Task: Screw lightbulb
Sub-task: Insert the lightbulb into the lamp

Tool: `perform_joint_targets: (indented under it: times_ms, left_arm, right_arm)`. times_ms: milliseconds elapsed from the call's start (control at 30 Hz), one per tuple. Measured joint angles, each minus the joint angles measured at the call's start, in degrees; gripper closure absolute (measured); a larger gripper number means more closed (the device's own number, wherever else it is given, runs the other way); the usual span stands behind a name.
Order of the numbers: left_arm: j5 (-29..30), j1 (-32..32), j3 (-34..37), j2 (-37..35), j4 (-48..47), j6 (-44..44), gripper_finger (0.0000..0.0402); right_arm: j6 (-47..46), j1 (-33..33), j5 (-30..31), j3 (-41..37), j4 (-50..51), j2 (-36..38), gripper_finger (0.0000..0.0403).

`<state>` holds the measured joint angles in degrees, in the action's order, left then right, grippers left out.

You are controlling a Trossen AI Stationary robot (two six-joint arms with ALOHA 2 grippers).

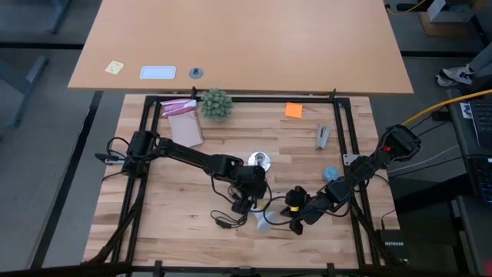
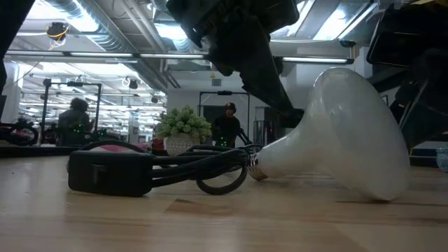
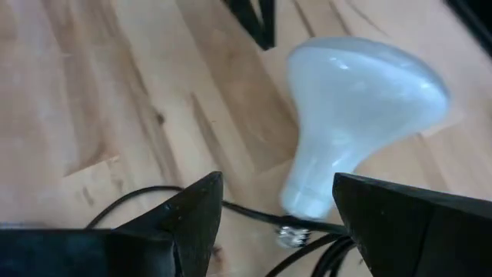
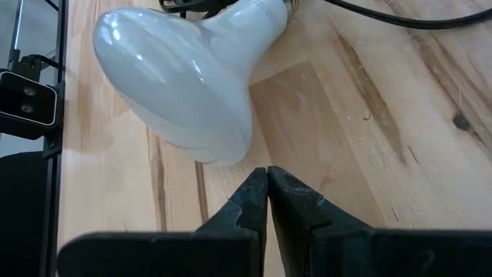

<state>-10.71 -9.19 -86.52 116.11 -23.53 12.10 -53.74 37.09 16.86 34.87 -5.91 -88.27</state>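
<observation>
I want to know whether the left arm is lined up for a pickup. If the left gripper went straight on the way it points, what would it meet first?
Probably the lightbulb's narrow neck: it lies on the table between the open left gripper's fingers, black cord just before it. Depth is unclear.

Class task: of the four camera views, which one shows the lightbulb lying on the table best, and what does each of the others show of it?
The right wrist view: the lightbulb shows dome and neck, unblocked. The low view shows it side-on, lying on the wood. The left wrist view shows it between the open left gripper fingers. The high view shows only a pale speck.
</observation>
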Motion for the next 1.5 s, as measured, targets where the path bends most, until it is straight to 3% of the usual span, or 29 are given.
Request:
perform_joint_targets:
  times_ms: [300,467,700,867,1200,1500]
  left_arm:
    - [-4.1,-1.8,0.0,0.0,0.6,0.8,0.0165]
    - [-5.8,-1.4,0.0,0.0,0.6,7.7,0.0165]
    - [-14.1,-0.8,0.0,3.1,2.6,7.4,0.0165]
    - [-19.1,-0.5,0.0,5.6,7.0,7.4,0.0165]
    - [-19.8,1.1,0.0,6.9,10.7,11.1,0.0165]
    - [-23.6,0.9,0.0,11.3,12.3,6.9,0.0165]
  right_arm:
    - [0.0,-0.2,0.0,0.0,0.0,0.0,0.0379]
    - [0.1,-2.3,0.7,0.0,-2.4,0.0,0.0379]
    - [0.1,-5.4,-1.8,0.0,-7.7,0.0,0.0379]
    - [0.2,-5.2,-0.3,0.0,-7.5,0.0,0.0379]
    - [0.2,-5.3,0.2,0.0,-7.6,0.0,0.0379]
    - [0.2,-5.3,4.6,0.0,-7.6,1.0,0.0379]
